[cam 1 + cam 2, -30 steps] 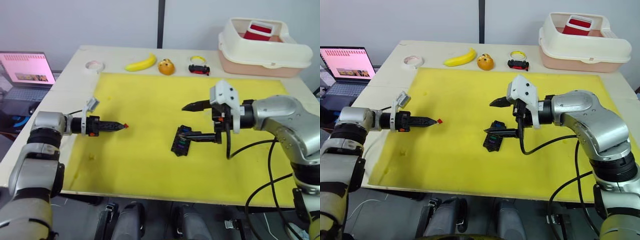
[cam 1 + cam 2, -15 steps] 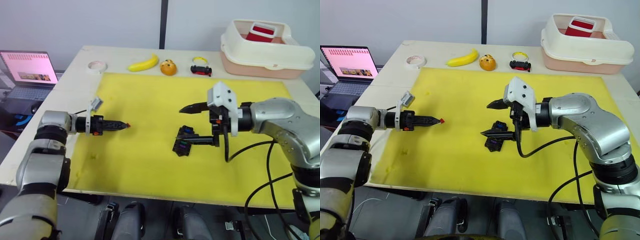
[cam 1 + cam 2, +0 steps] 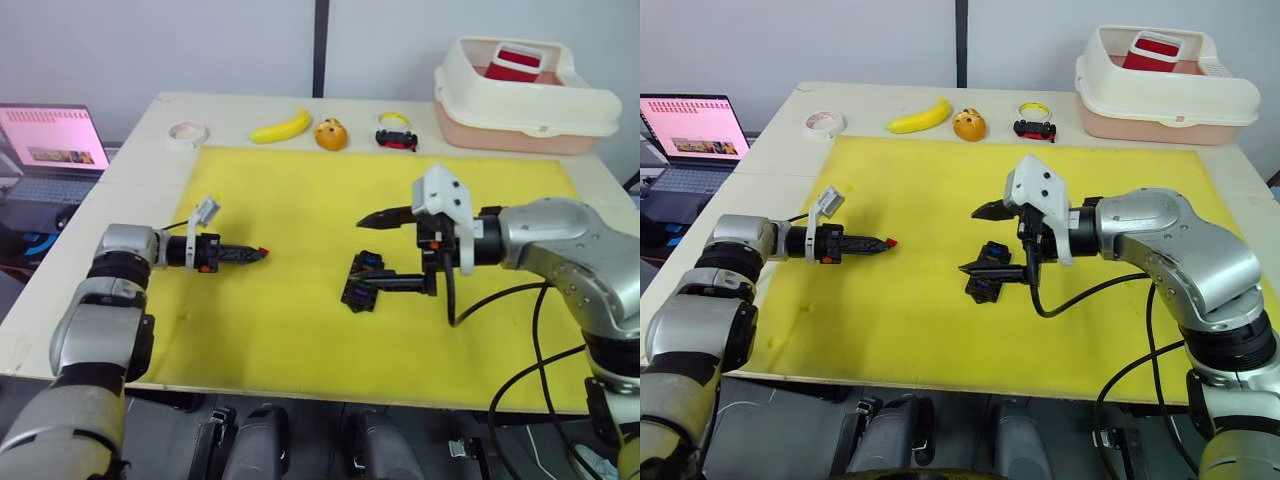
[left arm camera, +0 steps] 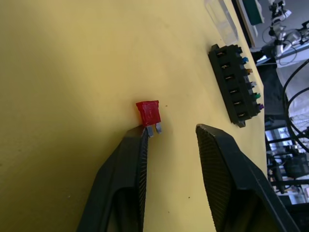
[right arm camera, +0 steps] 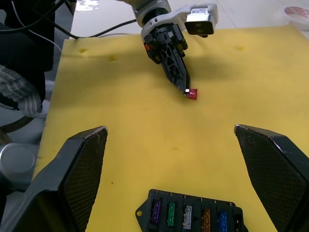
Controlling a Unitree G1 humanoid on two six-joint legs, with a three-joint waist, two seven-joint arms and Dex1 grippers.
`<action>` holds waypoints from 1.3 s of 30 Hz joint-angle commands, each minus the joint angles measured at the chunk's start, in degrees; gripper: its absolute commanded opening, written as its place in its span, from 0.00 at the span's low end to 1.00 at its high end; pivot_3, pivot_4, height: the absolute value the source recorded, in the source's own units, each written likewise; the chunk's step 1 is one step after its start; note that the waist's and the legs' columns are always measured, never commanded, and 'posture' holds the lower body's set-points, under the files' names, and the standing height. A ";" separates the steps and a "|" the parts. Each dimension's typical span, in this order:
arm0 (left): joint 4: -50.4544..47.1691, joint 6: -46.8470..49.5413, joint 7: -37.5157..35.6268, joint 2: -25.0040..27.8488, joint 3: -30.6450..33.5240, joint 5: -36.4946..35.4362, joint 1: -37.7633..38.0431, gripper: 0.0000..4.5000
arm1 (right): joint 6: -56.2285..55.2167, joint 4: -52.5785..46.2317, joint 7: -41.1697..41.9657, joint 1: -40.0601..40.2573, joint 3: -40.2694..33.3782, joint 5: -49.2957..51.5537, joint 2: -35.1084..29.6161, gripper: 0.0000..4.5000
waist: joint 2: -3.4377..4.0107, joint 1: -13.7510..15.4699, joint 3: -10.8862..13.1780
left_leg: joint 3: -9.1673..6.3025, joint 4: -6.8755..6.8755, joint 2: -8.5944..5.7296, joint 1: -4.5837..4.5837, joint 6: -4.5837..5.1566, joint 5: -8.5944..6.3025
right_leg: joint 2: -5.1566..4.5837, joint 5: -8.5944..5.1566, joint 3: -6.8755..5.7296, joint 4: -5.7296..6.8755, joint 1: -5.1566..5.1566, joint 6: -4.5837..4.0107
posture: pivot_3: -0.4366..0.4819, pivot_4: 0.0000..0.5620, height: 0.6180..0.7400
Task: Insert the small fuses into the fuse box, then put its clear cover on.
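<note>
Since the earlier frames, the left hand (image 3: 262, 253) has been carried a little toward the middle of the yellow mat (image 3: 300, 200), and the red fuse (image 4: 148, 112) is seen at its tips. Its fingers (image 4: 126, 164) are parted; the fuse is touched by one fingertip only, with its two metal legs at that tip, and the other finger stands apart from it. Whether the fuse rests on the mat cannot be told.

One fuse box (image 3: 360, 283) is seen near the mat's centre, well apart from the left hand. In the right wrist view five fuses are counted in one row of it: purple, green, grey, amber and blue. The right hand (image 3: 363, 250) is held wide open over the box, one finger above it and one at its level. One clear cover (image 4: 221, 18) lies on the mat beyond the box. One banana (image 3: 281, 127) lies at the tabletop's far edge (image 3: 230, 105).
</note>
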 commanded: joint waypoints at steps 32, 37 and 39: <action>3.20 -3.24 5.47 1.26 6.84 0.30 1.80 0.02 | 0.52 -2.78 -1.56 0.32 -0.30 3.26 0.03 1.00 | 0.01 -1.15 -0.01 | 0.00 -0.03 0.03 0.04 0.00 0.00 | 0.02 0.00 0.03 0.08 -0.04 -0.01 | 0.48 0.27 1.00; 2.87 -1.66 5.54 1.07 7.58 -0.46 0.89 0.02 | 1.09 -3.34 -2.28 0.58 -0.33 3.71 0.34 1.00 | 0.01 -1.06 -0.01 | 0.00 -0.03 0.02 0.03 0.00 0.00 | 0.00 0.00 0.03 0.08 -0.03 -0.01 | 0.48 0.27 1.00; 3.26 -0.88 5.98 1.62 8.03 -0.76 0.25 0.07 | 1.25 -3.10 -2.25 0.49 -0.27 3.72 0.20 1.00 | 0.01 -1.07 -0.01 | 0.01 -0.03 0.02 0.03 0.00 0.00 | -0.01 0.00 0.03 0.07 -0.03 -0.01 | 0.48 0.27 1.00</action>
